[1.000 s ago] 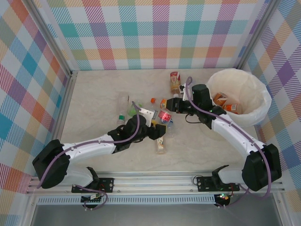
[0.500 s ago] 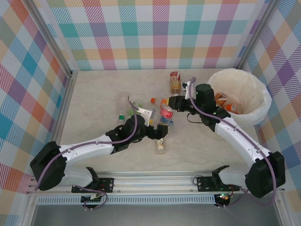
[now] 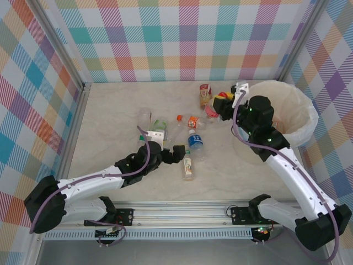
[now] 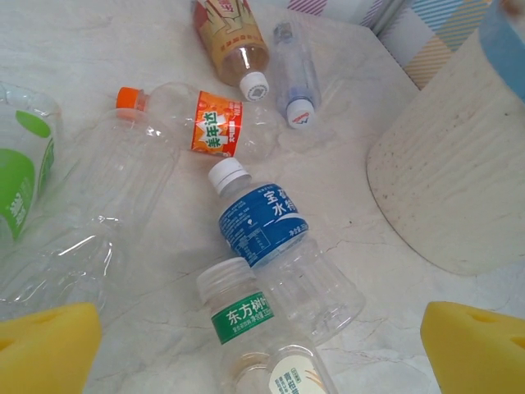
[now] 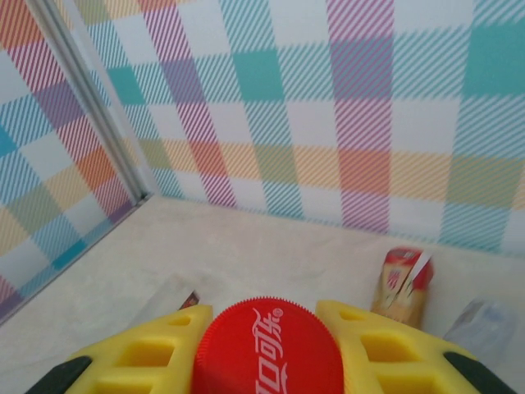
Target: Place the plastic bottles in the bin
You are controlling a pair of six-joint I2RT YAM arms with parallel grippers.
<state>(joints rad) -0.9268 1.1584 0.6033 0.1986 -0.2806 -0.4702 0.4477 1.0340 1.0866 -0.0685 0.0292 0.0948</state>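
Note:
My right gripper [image 3: 219,105] is shut on a red-capped bottle [image 5: 267,349], held off the table just left of the bin [image 3: 300,118], a round bin lined with a white bag. My left gripper [image 3: 177,153] is open and low over the table, its yellow fingers [image 4: 45,349] either side of a green-labelled bottle [image 4: 246,316] without touching it. A blue-labelled bottle [image 4: 262,223] lies just beyond it. Further off lie an orange-labelled bottle [image 4: 215,123], a tan bottle [image 4: 234,37] and a clear one [image 4: 295,78].
More crushed clear bottles [image 3: 144,118] and a green-labelled one [image 3: 160,126] lie left of the pile. The tan bottle [image 3: 205,95] lies near the back wall. The bin's wall [image 4: 451,164] rises well off to the right of the left gripper. Checked walls close the table on three sides.
The right gripper has lifted the red-capped bottle off the pile and carried it back and right, towards the bin. The left arm has drawn back slightly towards its base.

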